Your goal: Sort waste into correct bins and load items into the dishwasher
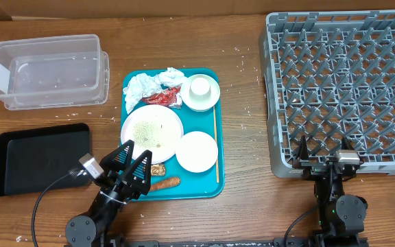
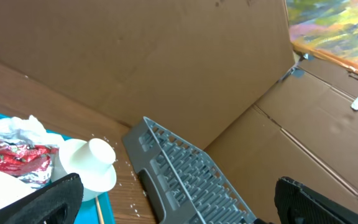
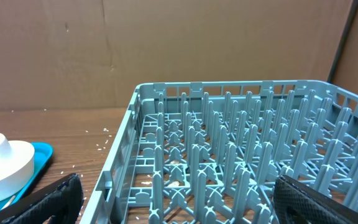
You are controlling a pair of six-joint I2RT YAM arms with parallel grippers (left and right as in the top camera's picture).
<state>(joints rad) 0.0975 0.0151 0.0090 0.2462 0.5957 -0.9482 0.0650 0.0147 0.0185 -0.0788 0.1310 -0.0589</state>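
Overhead, you see the teal tray (image 1: 219,191) at the middle of the tabletop (image 1: 245,206), carrying nearly everything. The crumpled napkin (image 1: 142,84) and red wrapper (image 1: 164,96) lie at its far edge. Beside them is the white bowl (image 1: 211,99), with the small cup (image 1: 201,86) seemingly sitting in it. Nearer you are the large plate (image 1: 163,127), dotted with fine green specks, and the smaller plate (image 1: 197,151). The wooden stick (image 1: 215,147) lies along the right rim. The carrot piece (image 1: 164,183) and brown lump (image 1: 158,169) rest at the tray's near edge. The clear tub (image 1: 46,72) and black tray (image 1: 40,158) stand to the left, and the dish rack (image 1: 345,89) stands to the right. Your left hand (image 1: 138,151) is spread wide over the large plate's near edge. Your right hand (image 1: 323,143) is equally wide at the rack's near wall.

Left wrist: your two dark fingers (image 2: 42,199) sit in the bottom corners, far apart. Between them you see the napkin, wrapper and bowl, with the rack beyond against cardboard.

Right wrist: the fingers again stand wide apart at the bottom corners. The rack's upright pegs fill most of the view, and the bowl sits on the teal tray at the left edge.
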